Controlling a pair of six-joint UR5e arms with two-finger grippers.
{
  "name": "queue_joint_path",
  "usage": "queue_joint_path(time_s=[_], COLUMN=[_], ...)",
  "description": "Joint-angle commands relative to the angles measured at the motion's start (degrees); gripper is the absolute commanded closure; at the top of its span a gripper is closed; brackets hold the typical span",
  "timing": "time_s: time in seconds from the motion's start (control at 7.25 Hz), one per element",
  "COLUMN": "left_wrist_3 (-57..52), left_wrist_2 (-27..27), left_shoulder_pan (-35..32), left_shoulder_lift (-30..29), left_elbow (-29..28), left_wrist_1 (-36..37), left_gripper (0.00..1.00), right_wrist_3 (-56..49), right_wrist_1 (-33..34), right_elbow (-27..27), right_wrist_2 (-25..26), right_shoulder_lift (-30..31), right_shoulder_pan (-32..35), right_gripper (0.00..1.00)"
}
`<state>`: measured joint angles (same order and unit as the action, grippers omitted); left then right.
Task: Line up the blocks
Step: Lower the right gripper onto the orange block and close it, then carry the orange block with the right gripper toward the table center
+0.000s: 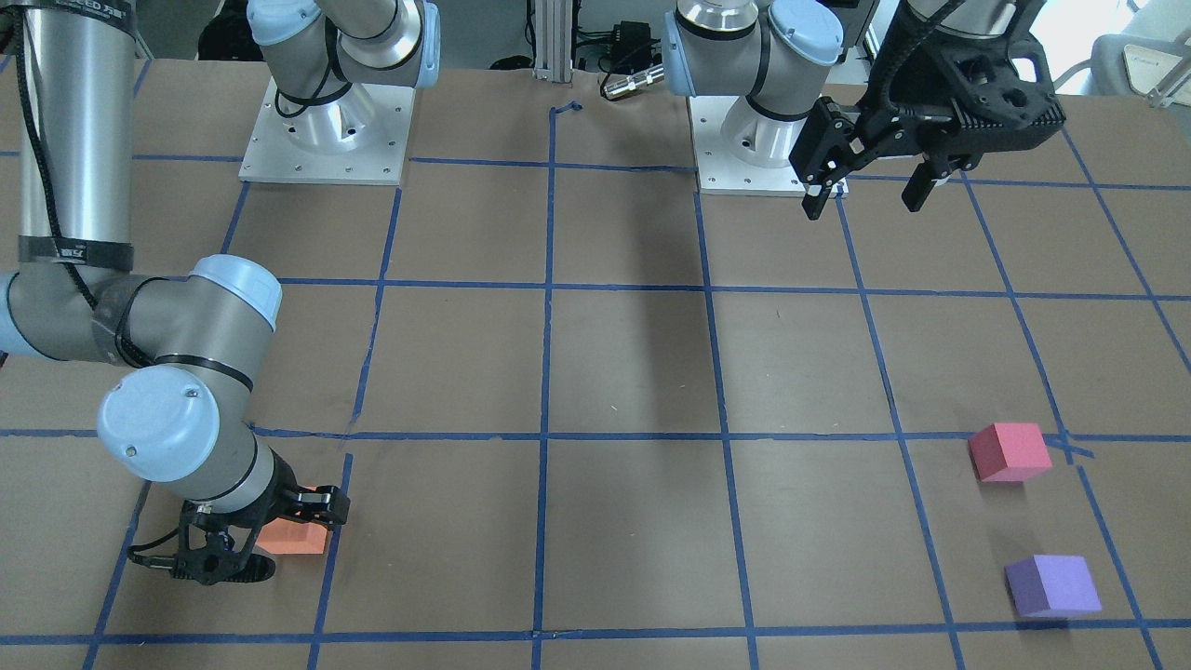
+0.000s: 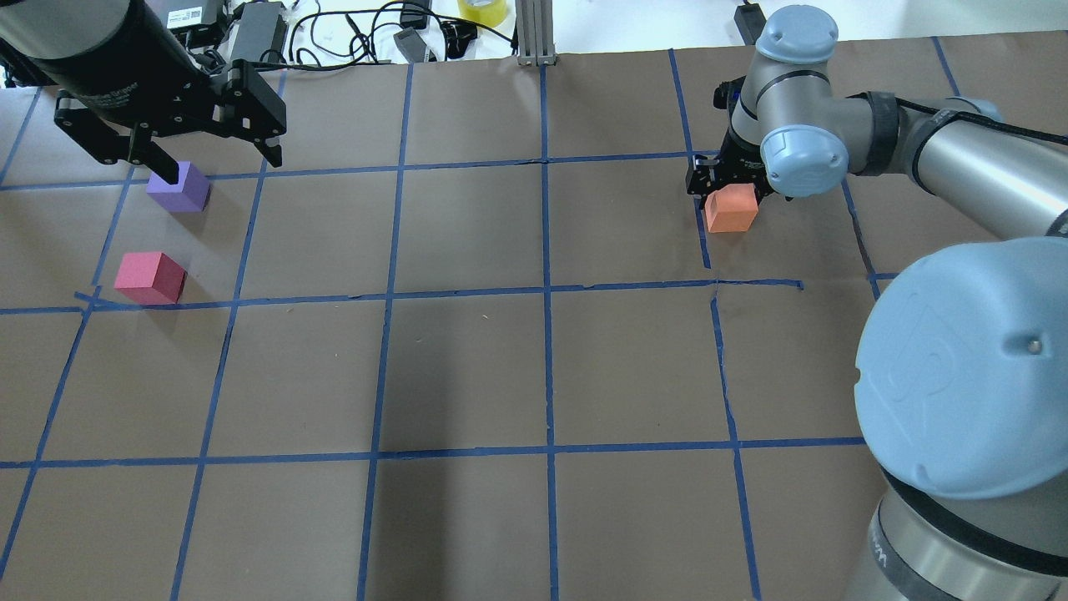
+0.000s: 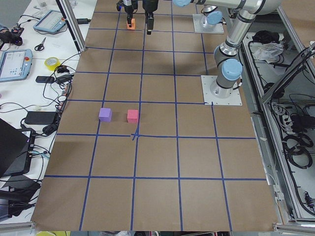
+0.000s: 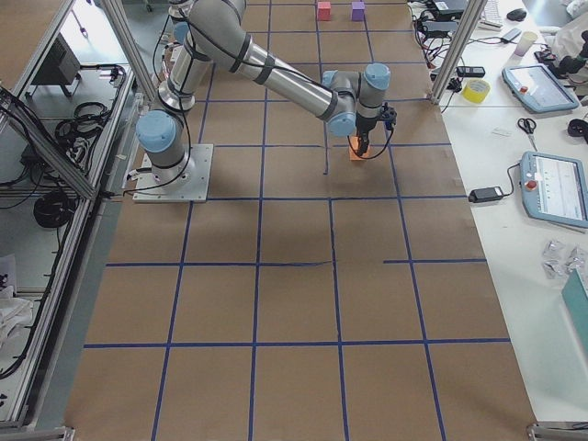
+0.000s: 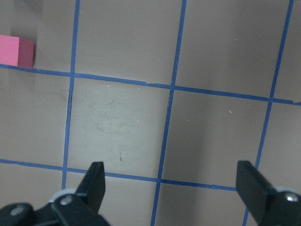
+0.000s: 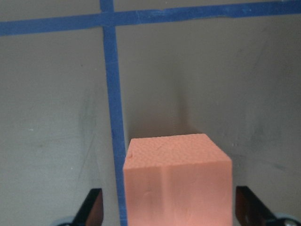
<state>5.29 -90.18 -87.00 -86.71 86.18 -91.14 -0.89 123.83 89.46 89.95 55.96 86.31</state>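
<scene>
The right pincer [image 6: 170, 207] is spread and straddles the orange block [image 2: 731, 210], with a gap visible between each finger and the block. This block rests on the counter [image 2: 467, 367] at the far right. The left pincer [image 2: 221, 163] is spread, raised and holds nothing. The purple block [image 2: 179, 187] lies at the far left. The pinkish-red block [image 2: 150, 278] sits just nearer, apart from it.

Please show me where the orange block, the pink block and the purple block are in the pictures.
orange block [image 2: 732, 203], overhead view, on its top face.
pink block [image 2: 150, 269], overhead view, on its top face.
purple block [image 1: 1063, 579], front-facing view, on its top face.
</scene>
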Motion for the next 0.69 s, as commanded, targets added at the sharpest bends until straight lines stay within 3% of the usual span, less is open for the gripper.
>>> queue_joint_path(time_s=[0.0, 0.28, 0.55], left_wrist_3=[0.1, 0.1, -0.4], left_wrist_2=[0.1, 0.1, -0.1], left_shoulder_pan=[-0.1, 0.0, 0.1], left_shoulder_lift=[0.0, -0.1, -0.1], left_elbow=[0.0, 0.0, 0.0], left_wrist_1=[0.0, 0.0, 0.0], left_gripper=[0.0, 0.0, 0.0], right_wrist_3=[0.3, 1.0, 6.8], right_wrist_1=[-0.2, -1.1, -6.6], right_elbow=[-0.3, -1.1, -4.5], right_wrist_2=[0.1, -0.1, -0.9], right_shoulder_lift=[0.0, 2.3, 4.4], right_shoulder_pan=[0.0, 0.6, 6.7], right_gripper=[0.99, 1.0, 1.0])
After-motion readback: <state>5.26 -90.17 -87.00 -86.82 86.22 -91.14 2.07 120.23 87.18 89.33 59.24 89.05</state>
